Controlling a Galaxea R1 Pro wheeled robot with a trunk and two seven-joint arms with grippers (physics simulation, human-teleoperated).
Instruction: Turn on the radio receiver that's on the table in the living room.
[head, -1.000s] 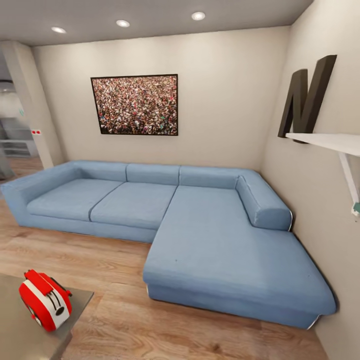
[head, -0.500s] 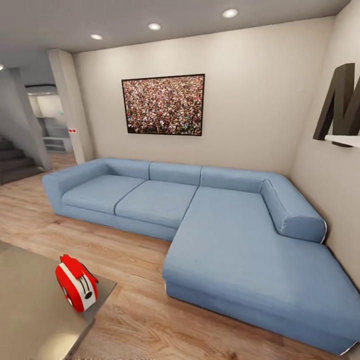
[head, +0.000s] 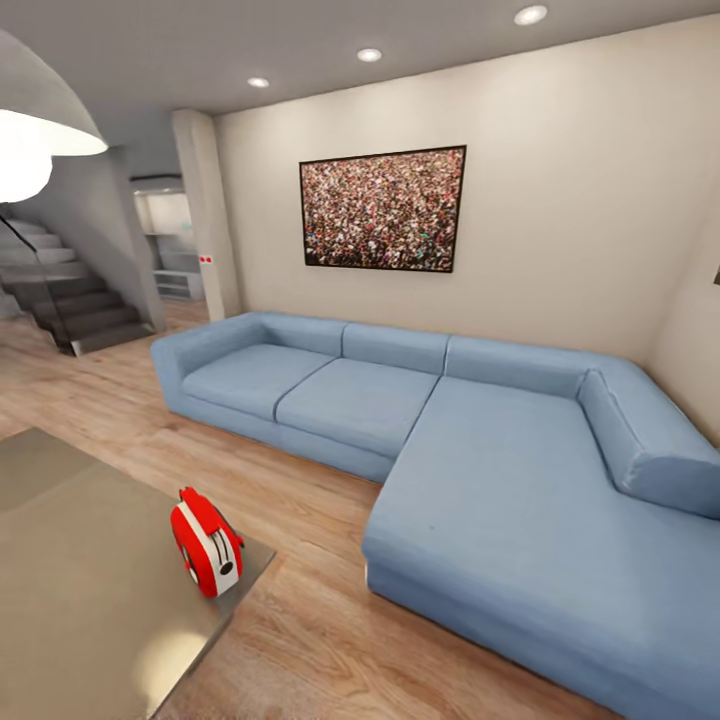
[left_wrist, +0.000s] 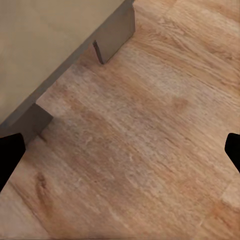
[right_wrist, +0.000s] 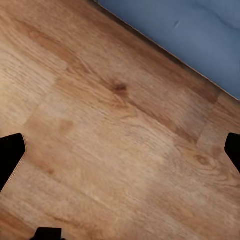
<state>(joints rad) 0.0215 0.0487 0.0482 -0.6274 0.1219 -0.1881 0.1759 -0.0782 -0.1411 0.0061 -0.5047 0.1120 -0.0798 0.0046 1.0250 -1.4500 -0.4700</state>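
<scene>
With both grippers spread wide over bare floor, I risk knocking the small glossy red radio receiver off the corner of the glossy grey-beige low table by reaching carelessly.

No legible text, label, brand, number or sign appears on the radio receiver, the framed picture or the walls.

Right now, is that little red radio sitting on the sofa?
No, the red radio stands near the corner of the grey table, with wood floor between it and the blue sofa.
</scene>
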